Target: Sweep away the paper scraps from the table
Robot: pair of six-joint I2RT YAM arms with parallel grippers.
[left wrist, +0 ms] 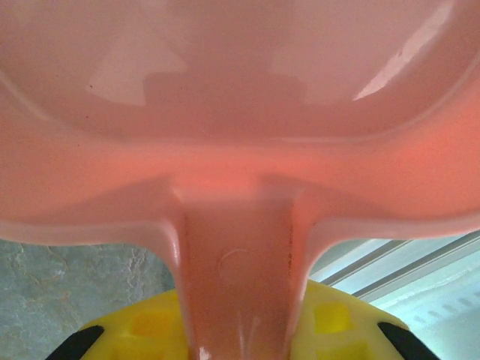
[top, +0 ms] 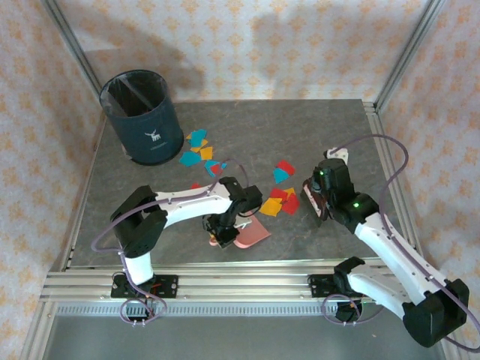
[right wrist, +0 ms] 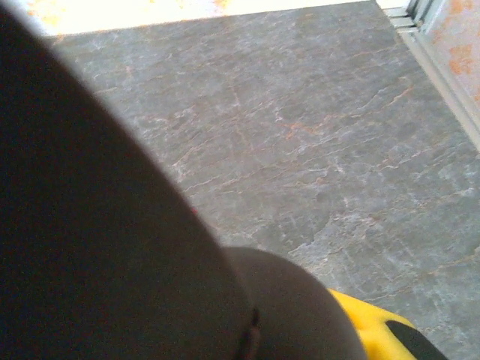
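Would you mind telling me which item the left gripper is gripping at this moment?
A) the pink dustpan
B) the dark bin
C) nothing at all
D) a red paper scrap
A: in the left wrist view, the handle of the pink dustpan runs back between the yellow fingers of the left gripper, which is shut on it.
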